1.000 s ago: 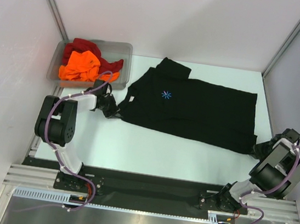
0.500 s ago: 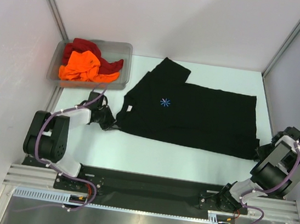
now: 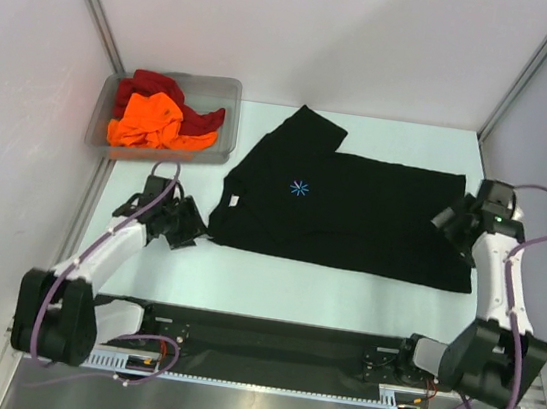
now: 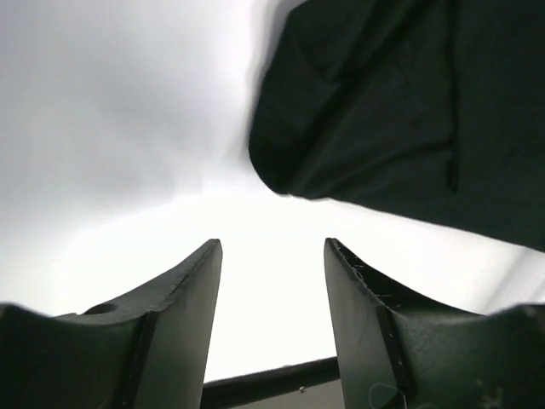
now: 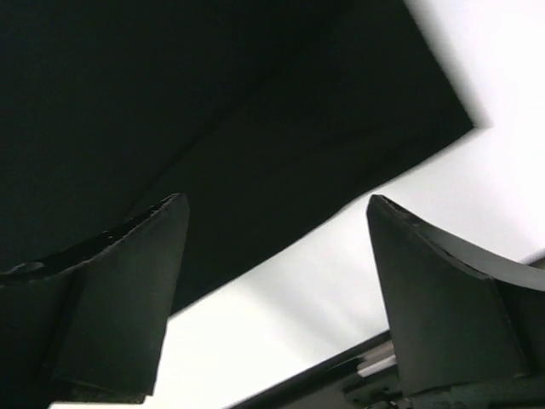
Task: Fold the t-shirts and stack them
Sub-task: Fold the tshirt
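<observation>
From the top external view, three t-shirts are on show. One black t-shirt [image 3: 353,215] lies spread flat across the middle of the table [image 3: 293,288], its light-blue starburst [image 3: 300,188] facing up and one sleeve reaching toward the far edge. One orange t-shirt [image 3: 148,122] and one dark red t-shirt [image 3: 148,85] sit crumpled together in the single clear bin [image 3: 230,88] at the far left corner; the red one is partly buried under the orange. Two arms are present. The left gripper [image 3: 190,226] sits just beside the black shirt's left edge, apart from it. The right gripper [image 3: 451,222] hangs over the shirt's right edge.

In the left wrist view, both fingers [image 4: 183,298] stand spread with only bare table between them. A rounded edge of the black shirt [image 4: 400,111] fills the upper right, blurred and cut off by the frame.

In the right wrist view, the two fingers [image 5: 136,256] are spread wide, pinching nothing. The black cloth [image 5: 213,85] fills the upper part of the view, one corner showing at the right.
</observation>
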`<state>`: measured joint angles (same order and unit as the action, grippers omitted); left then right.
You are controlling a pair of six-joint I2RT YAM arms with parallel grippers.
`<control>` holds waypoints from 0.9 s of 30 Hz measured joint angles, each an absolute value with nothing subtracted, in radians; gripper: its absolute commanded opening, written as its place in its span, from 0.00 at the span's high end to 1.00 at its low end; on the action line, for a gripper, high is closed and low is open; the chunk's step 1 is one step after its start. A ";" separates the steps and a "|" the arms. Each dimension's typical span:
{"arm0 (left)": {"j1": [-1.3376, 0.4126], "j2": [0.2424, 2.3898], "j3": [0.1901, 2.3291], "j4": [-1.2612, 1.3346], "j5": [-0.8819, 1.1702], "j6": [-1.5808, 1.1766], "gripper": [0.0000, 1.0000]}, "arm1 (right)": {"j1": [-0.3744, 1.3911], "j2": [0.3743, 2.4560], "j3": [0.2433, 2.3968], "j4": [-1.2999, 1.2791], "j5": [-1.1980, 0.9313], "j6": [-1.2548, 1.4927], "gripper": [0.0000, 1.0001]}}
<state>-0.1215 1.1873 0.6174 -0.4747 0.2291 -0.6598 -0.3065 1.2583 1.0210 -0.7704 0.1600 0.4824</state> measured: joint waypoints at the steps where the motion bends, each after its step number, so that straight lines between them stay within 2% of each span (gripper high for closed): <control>1: -0.121 1.156 0.622 -0.493 0.222 -0.646 0.45 | -0.262 1.236 1.023 -0.772 0.148 0.490 0.08; 6: -0.125 1.050 0.669 -0.527 0.265 -0.566 0.49 | 0.012 1.152 0.978 -0.725 0.002 0.554 0.09; 10: -0.163 1.092 0.688 -0.480 0.349 -0.549 0.49 | 0.210 1.152 0.854 -0.588 -0.126 0.642 0.13; 13: -0.202 1.177 0.716 -0.445 0.402 -0.550 0.50 | 0.344 1.230 0.811 -0.487 -0.186 0.701 0.17; 17: -0.236 1.333 0.778 -0.391 0.446 -0.550 0.53 | 0.506 1.393 0.824 -0.350 -0.233 0.743 0.33; 21: -0.241 1.476 0.841 -0.371 0.450 -0.546 0.61 | 0.587 1.533 0.860 -0.246 -0.287 0.776 0.56; 23: -0.240 1.544 0.875 -0.376 0.446 -0.537 0.62 | 0.597 1.594 0.889 -0.212 -0.306 0.789 0.62; 27: -0.233 1.601 0.904 -0.397 0.419 -0.519 0.64 | 0.605 1.703 0.954 -0.149 -0.345 0.794 0.63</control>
